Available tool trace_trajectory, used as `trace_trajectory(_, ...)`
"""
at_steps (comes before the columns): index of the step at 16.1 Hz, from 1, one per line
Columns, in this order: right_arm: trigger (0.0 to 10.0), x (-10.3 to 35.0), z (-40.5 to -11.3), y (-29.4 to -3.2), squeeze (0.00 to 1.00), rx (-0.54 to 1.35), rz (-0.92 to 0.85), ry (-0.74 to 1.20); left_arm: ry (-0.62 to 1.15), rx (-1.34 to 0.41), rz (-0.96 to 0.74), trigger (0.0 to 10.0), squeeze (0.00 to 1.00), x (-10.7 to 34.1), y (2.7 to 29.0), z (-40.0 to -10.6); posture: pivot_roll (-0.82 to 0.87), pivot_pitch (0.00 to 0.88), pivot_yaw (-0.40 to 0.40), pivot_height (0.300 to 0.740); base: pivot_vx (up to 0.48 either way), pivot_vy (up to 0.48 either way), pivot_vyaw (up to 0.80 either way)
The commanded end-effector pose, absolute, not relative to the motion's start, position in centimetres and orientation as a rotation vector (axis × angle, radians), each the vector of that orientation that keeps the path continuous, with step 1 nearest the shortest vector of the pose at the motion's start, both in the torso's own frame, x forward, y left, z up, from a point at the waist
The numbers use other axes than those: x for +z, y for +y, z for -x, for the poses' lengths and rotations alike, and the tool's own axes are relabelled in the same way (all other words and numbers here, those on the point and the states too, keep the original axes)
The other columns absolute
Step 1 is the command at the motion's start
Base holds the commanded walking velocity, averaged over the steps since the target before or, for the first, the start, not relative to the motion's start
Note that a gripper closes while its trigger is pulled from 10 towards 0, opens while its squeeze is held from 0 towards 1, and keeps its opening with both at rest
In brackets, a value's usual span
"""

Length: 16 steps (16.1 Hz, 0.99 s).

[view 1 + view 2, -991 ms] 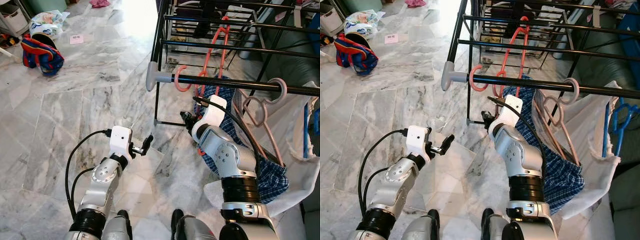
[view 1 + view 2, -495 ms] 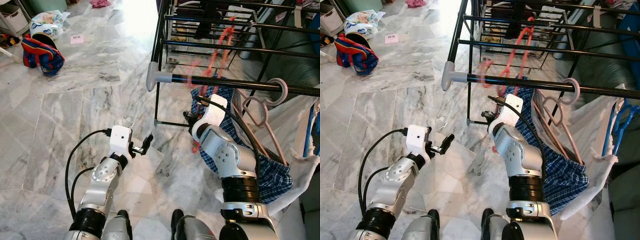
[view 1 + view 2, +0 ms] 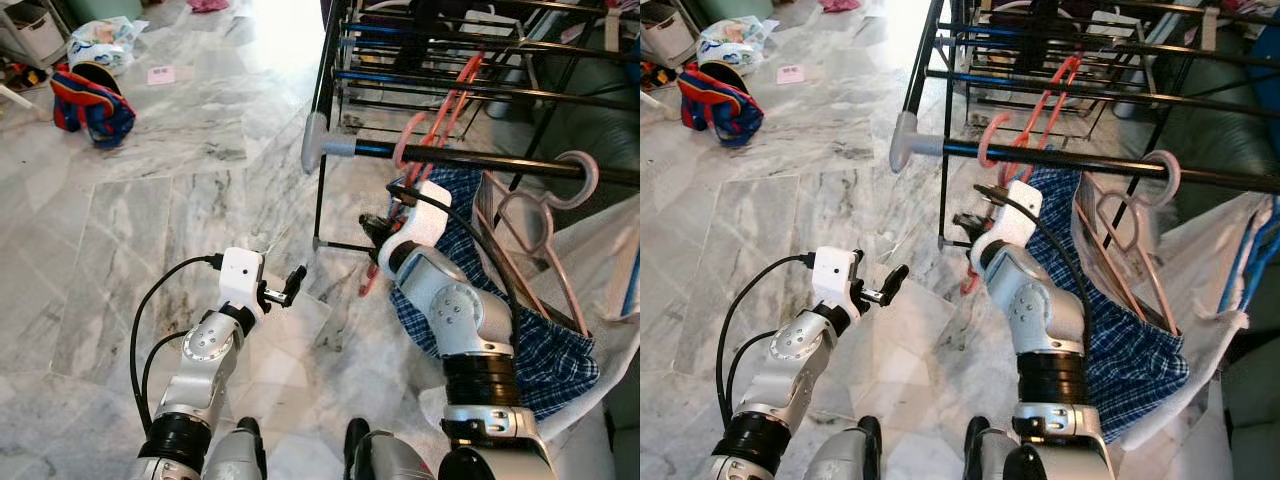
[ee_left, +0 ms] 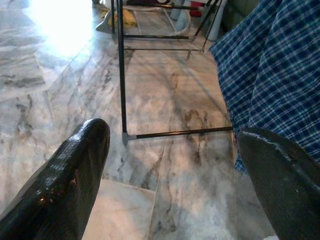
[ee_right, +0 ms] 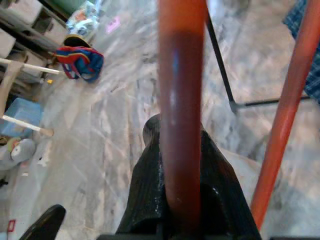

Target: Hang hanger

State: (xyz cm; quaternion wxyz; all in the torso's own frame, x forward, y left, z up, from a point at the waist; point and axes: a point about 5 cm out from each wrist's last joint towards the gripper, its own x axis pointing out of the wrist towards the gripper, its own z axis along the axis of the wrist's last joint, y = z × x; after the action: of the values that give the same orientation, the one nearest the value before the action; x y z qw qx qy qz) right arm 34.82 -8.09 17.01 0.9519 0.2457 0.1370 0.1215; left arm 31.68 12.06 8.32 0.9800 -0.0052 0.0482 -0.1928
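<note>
Nearest the camera, at about seven o'clock over the grey-veined marble floor (image 3: 150, 230), the left gripper (image 3: 291, 287) hangs free with its two black fingers (image 4: 70, 175) set well apart and nothing between them. At about one o'clock from it, the right gripper (image 3: 375, 228) is raised beside the clothes rack, its fingers clamped on a bar of the salmon-red plastic hanger (image 3: 440, 110); the wrist view has that bar pressed against a black finger (image 5: 175, 200). The hanger's hook curls over the black metal rail with a grey end cap (image 3: 460, 158), with its body slanting up toward twelve o'clock among the farther rails. Just right of the arm, a blue checked cloth (image 3: 540, 350) drapes below the rail, and a pale pink hanger (image 3: 545, 200) hooks on at three o'clock. Far off at ten o'clock lies a red and blue bag (image 3: 92, 105).
</note>
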Motion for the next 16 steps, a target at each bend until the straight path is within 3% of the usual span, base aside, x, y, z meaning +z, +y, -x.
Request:
trace_trajectory(1, 0.0, 19.7, -34.4, -7.6, 0.0, 0.293, -0.508, 0.116, 0.115, -0.392, 0.006, 10.0, 0.0, 7.7, 12.0, -31.3, 0.04, 0.231, 0.017, 0.74, 0.0, 0.0, 0.0)
trace_trajectory(4, 0.0, 19.2, -34.2, -7.7, 0.0, 0.29, -0.502, 0.123, 0.115, -0.393, 0.008, 10.0, 0.0, 7.7, 11.9, -31.3, 0.03, 0.234, 0.017, 0.74, 0.0, 0.0, 0.0)
trace_trajectory(5, 1.6, 19.2, -34.1, -7.9, 0.0, 0.294, -0.411, 0.09, 0.116, -0.392, 0.008, 10.0, 0.0, 7.6, 11.9, -31.3, 0.03, 0.236, 0.017, 0.74, 0.0, 0.0, 0.0)
trace_trajectory(6, 1.6, 19.1, -34.2, -7.9, 0.0, 0.292, -0.34, 0.066, 0.116, -0.392, 0.008, 10.0, 0.0, 7.6, 11.9, -31.3, 0.03, 0.237, 0.015, 0.74, 0.0, 0.0, 0.0)
trace_trajectory(7, 0.6, 18.9, -34.2, -8.0, 0.0, 0.29, -0.307, 0.056, 0.116, -0.392, 0.008, 10.0, 0.0, 7.6, 11.8, -31.3, 0.03, 0.237, 0.015, 0.74, 0.0, 0.0, 0.0)
trace_trajectory(8, 3.6, 18.8, -34.3, -8.1, 0.0, 0.284, -0.254, 0.018, 0.115, -0.391, 0.009, 10.0, 0.0, 7.6, 11.8, -31.3, 0.03, 0.238, 0.013, 0.74, 0.0, 0.0, 0.0)
trace_trajectory(9, 3.8, 18.7, -34.4, -8.2, 0.0, 0.282, -0.213, 0.007, 0.114, -0.39, 0.009, 10.0, 0.0, 7.6, 11.8, -31.3, 0.03, 0.238, 0.013, 0.74, 0.0, 0.0, 0.0)
trace_trajectory(10, 6.1, 18.5, -34.8, -8.6, 0.0, 0.257, -0.136, 0.001, 0.113, -0.388, 0.009, 10.0, 0.0, 7.6, 11.8, -31.3, 0.03, 0.239, 0.012, 0.74, 0.0, 0.0, 0.0)
trace_trajectory(11, 10.0, 18.4, -35.0, -8.8, 0.0, 0.252, -0.064, -0.015, 0.113, -0.387, 0.009, 10.0, 0.0, 7.6, 11.8, -31.3, 0.03, 0.239, 0.011, 0.74, 0.0, 0.0, 0.0)
trace_trajectory(16, 10.0, 18.5, -35.8, -9.4, 0.0, 0.232, 0.053, -0.054, 0.116, -0.384, 0.011, 10.0, 0.0, 7.5, 11.9, -31.2, 0.04, 0.239, 0.01, 0.74, 0.0, 0.0, 0.0)
